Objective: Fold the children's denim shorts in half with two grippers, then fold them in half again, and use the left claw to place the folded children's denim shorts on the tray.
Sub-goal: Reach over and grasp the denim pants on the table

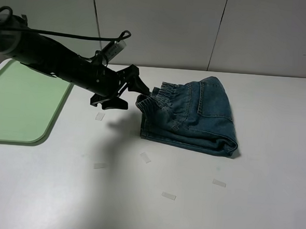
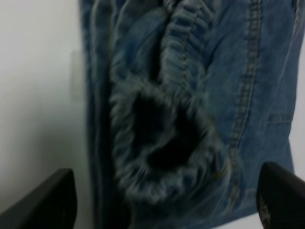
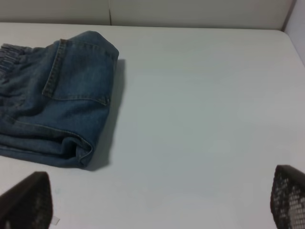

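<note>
Although the desk (image 1: 251,203) is the widest thing here, the coming move turns on smaller ones. The tray (image 1: 18,106) lies well apart from the shorts (image 1: 199,117), out beyond their waistband end on the left arm's side. The shorts rest flat on the desk, folded into a thick bundle and not on the tray. Their gathered waistband (image 1: 167,90) faces the tray, and the rounded fold lies at the opposite end.

The left end effector (image 1: 142,91) sits right at that waistband end, released. Its fingers (image 2: 47,202) are spread, with the bunched elastic between them in the left wrist view, and no cloth is pinched. The right end effector (image 3: 156,200) is out of the high view. Its own camera shows it released and empty, with the shorts off to one side and well clear.

By my judgement the folding is done and the carry to the tray remains. The left arm is much the nearer, and the bundle lies straight ahead along its reach. Closing there would take the waistband, but I cannot tell whether it would catch every layer.
</note>
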Controlling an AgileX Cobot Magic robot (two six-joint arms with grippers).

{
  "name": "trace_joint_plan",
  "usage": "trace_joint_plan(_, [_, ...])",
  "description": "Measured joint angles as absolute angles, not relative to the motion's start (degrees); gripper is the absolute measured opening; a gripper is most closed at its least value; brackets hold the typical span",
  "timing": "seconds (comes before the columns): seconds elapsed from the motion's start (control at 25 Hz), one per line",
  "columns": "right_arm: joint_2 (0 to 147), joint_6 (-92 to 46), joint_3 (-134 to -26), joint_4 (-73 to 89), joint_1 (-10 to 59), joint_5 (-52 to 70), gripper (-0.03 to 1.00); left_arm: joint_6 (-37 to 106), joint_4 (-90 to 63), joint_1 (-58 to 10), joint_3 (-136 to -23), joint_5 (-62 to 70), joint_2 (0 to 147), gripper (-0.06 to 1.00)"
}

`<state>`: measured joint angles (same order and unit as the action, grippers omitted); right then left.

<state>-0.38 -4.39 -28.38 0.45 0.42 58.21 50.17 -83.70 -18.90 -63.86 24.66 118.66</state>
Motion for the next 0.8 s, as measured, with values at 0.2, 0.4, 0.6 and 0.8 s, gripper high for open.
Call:
trace_joint_plan(0.2, [-0.4, -4.4, -28.4, 0.4, 0.4, 58.2, 0.69, 49.8, -84.4, -20.1, -69.3, 26.3, 122.1, 0.76])
trace_joint_plan(0.4, [-0.4, -4.4, -28.4, 0.4, 0.4, 58.2, 0.69, 48.6, -84.5, -20.7, -70.6, 26.3, 124.0, 0.75])
trace_joint_plan(0.6, [-0.4, -4.4, -28.4, 0.4, 0.4, 58.2, 0.69, 48.5, -84.4, -21.4, -70.7, 25.9, 124.4, 0.7])
trace_joint_plan(0.8, [-0.4, -4.4, -28.4, 0.4, 0.4, 58.2, 0.69, 48.5, -82.8, -22.0, -70.7, 25.8, 124.4, 0.69])
